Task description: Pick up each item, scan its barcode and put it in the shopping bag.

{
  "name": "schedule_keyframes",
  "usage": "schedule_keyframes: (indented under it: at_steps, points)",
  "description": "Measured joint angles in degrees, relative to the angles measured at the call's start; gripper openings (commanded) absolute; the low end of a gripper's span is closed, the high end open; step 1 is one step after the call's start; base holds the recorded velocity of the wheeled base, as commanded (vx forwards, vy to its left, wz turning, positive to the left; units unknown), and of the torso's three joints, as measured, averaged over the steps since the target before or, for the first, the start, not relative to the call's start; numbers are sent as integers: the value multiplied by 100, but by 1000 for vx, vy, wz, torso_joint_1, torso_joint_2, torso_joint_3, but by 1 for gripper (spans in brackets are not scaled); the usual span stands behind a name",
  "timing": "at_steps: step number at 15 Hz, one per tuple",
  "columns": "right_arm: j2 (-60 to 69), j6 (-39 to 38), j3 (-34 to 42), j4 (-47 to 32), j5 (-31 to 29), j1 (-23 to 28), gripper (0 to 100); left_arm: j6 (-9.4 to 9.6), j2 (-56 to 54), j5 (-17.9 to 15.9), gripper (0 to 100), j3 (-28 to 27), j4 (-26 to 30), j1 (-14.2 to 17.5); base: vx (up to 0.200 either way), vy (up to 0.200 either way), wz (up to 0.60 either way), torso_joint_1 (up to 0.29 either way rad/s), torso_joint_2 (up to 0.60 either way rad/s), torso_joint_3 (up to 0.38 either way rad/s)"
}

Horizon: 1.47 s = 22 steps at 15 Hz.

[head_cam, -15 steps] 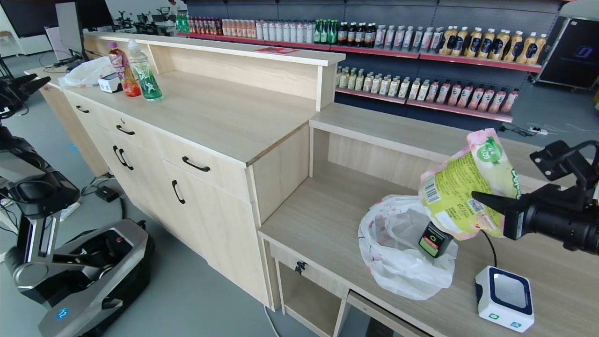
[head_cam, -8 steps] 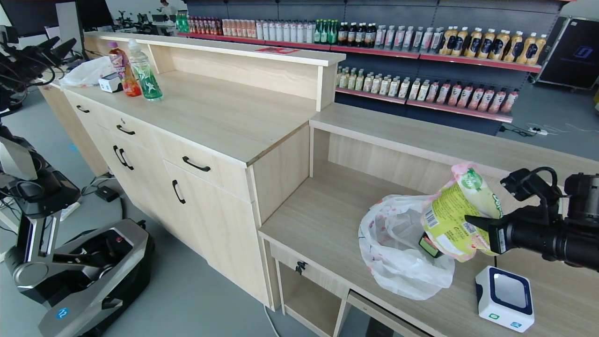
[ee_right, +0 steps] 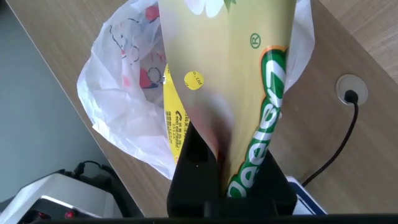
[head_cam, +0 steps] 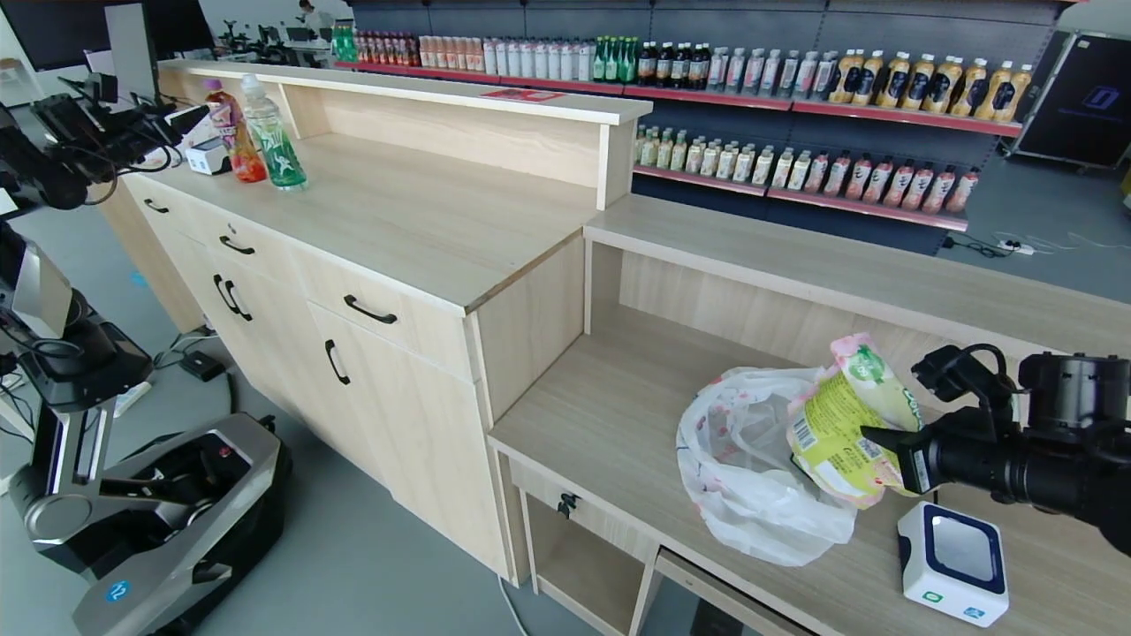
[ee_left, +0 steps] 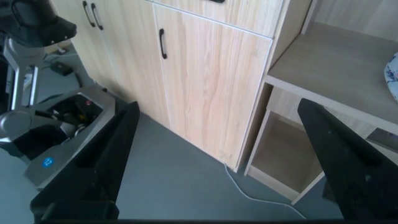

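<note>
Light wooden desk (head_cam: 610, 415), lower section. Yellow-green snack pouch (head_cam: 839, 415), tilted, is clamped between the fingers of the right pincer (head_cam: 884, 437) at the open mouth of the white plastic shopping bag (head_cam: 751, 477), which lies slumped on the desk. White-and-blue scanner (head_cam: 952, 561) stands on the desk just beside the bag, on the robot's right; its black cable (ee_right: 333, 146) runs to a hole in the desktop. Left pincer (ee_left: 219, 106), fingers wide apart, hangs well apart from the bag, over grey floor before the cupboard doors (ee_left: 211, 74). Two bottles (head_cam: 272, 141) stand on the taller desk section; stocked drink shelves (head_cam: 751, 75) fill the background.
</note>
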<state>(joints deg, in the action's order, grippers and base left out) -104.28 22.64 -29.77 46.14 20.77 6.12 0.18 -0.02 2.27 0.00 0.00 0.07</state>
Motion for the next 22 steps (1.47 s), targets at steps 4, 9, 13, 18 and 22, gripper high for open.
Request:
schedule_keyframes:
  at_steps: [4,9,13,18,22]
  points:
    - [-366,10,-30,394,246,-85,0,-2,0,0,100,0,0,2,0,0,0,0,0,0]
    - [-788,89,-156,725,251,-244,0,0,0,-2,100,0,0,-2,0,0,0,0,0,0]
    - [-1065,300,-184,874,249,-268,0,0,0,0,100,0,0,0,0,0,0,0,0,0]
    - [-1303,460,-179,903,249,-254,0,0,0,-2,100,0,0,0,0,0,0,0,0,0]
    - [-1419,468,-204,912,249,-254,0,0,0,0,100,0,0,0,0,0,0,0,0,0]
